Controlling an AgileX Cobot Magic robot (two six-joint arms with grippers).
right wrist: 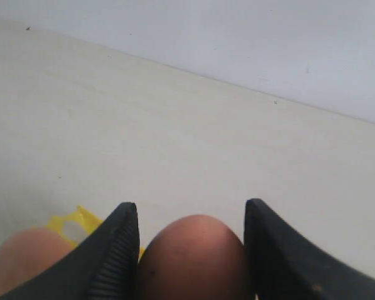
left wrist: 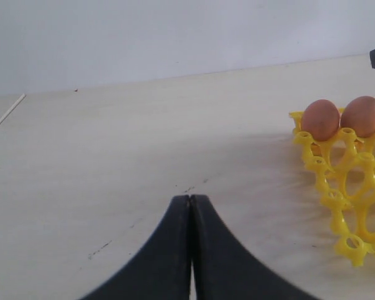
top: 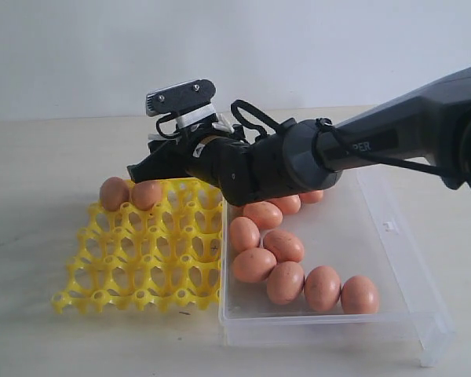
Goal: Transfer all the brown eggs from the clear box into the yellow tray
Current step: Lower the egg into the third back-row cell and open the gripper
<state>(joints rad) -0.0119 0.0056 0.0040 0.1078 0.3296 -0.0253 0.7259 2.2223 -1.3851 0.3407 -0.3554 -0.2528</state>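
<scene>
1. Over the far row of the yellow tray, your right hand grips one brown egg between its fingers.
2. Two brown eggs sit in the tray's far-left cups.
3. The clear box holds nine visible eggs, lying loose; your right arm covers its far end.
4. Your left hand is closed, fingers pressed together, over the worktop beside the tray.

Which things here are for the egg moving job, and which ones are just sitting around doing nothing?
For the job: brown eggs; clear box; yellow tray; right gripper, jaws closed on one brown egg.

Just there: table; left gripper, jaws shut and holding nothing.
</scene>
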